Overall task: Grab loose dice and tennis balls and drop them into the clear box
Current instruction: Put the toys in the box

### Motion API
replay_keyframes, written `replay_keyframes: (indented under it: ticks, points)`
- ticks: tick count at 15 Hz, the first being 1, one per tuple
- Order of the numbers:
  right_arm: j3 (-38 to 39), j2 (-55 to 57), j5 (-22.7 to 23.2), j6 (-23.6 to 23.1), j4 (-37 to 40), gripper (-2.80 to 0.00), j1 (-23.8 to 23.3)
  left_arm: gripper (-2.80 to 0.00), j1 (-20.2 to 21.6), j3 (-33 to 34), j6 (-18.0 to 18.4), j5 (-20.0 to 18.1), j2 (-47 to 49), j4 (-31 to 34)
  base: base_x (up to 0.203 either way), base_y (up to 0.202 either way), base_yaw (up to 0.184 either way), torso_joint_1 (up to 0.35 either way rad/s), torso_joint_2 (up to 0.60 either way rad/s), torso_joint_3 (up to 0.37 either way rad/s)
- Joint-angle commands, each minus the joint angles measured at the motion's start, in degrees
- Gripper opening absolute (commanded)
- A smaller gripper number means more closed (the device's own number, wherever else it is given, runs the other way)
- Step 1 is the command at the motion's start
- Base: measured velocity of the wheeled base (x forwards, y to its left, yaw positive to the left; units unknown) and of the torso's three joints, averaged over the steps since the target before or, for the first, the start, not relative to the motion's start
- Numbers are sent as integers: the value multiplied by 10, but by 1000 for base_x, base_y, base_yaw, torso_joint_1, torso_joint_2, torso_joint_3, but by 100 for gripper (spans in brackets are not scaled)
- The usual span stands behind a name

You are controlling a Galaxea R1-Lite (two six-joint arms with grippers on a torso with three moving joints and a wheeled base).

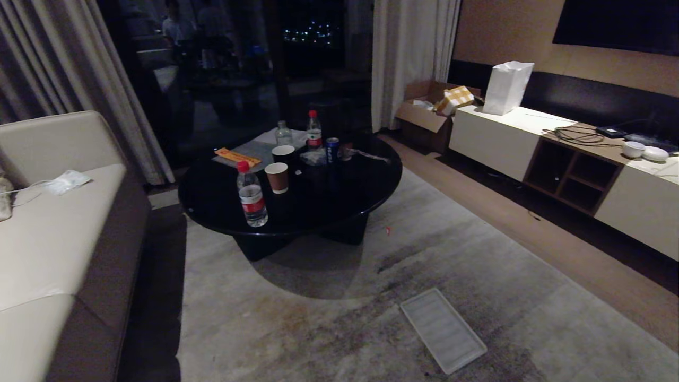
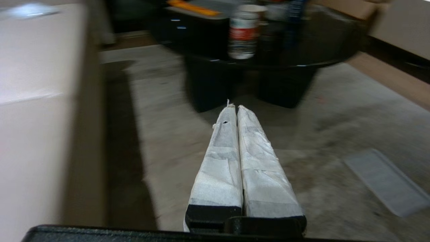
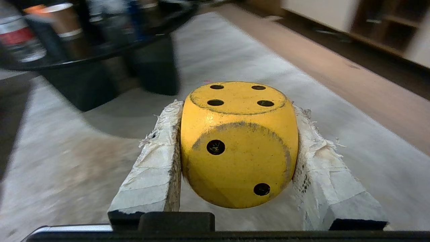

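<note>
A yellow die (image 3: 238, 144) with black dots is clamped between the two tape-wrapped fingers of my right gripper (image 3: 237, 107), held above the grey carpet. In the left wrist view my left gripper (image 2: 234, 108) hangs over the carpet with its taped fingers pressed together and nothing between them. Neither gripper appears in the head view. The tennis balls and the clear box are out of view.
A flat ribbed translucent lid (image 1: 443, 330) lies on the carpet, also in the left wrist view (image 2: 386, 181). Ahead stands a round black coffee table (image 1: 318, 209) carrying bottles and cups. A beige sofa (image 1: 53, 239) lines the left, a low cabinet (image 1: 504, 138) the right.
</note>
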Motion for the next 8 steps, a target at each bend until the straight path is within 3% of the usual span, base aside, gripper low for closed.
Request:
replay_keyframes:
  ticks: [1,8]
  points:
    - [0,1,0,0,0,-280,0,-280,0,1,0,0,1,0,1,9,-160,4,2,2]
    - [0,1,0,0,0,-280,0,-280,0,1,0,0,1,0,2,10,-163,3,2,3]
